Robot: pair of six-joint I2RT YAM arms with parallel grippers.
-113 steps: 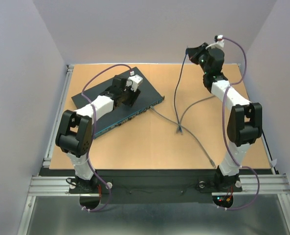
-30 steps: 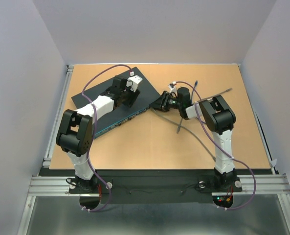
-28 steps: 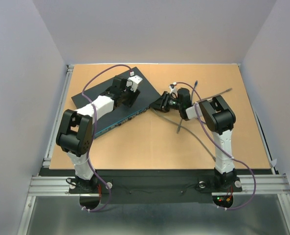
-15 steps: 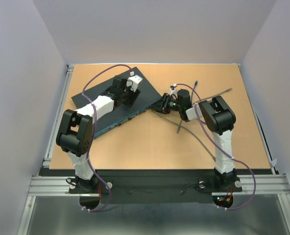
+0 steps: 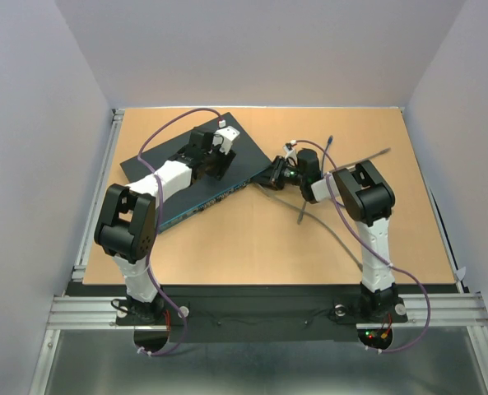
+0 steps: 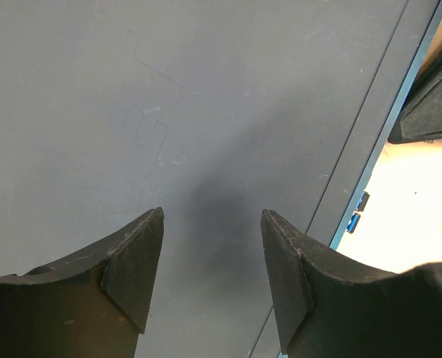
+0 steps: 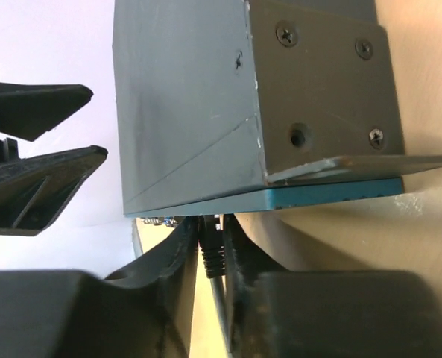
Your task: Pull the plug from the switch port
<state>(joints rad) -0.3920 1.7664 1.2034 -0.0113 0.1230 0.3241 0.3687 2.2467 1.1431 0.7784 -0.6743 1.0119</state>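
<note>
The switch [image 5: 248, 156] is a flat dark box lying slanted on the left half of the wooden table, its bluish port edge [image 7: 325, 195] facing front-right. My left gripper [image 5: 220, 164] is open, with its fingers [image 6: 135, 265] just above the switch's top [image 6: 206, 112]. My right gripper [image 5: 270, 175] is at the right end of the port edge. In the right wrist view it [image 7: 211, 227] is shut on the black ribbed plug [image 7: 213, 250], whose tip meets the port edge. A grey cable [image 5: 326, 234] trails from the plug toward the front right.
A second grey cable [image 5: 375, 154] lies loose behind my right arm. Purple-grey walls close in the table at the back and both sides. A metal rail [image 5: 95, 197] runs along the left edge. Bare wood lies in front of the switch.
My right arm has come down from the back right corner to the switch's port edge. Over the last second it has shifted only slightly. The left arm has not moved.
</note>
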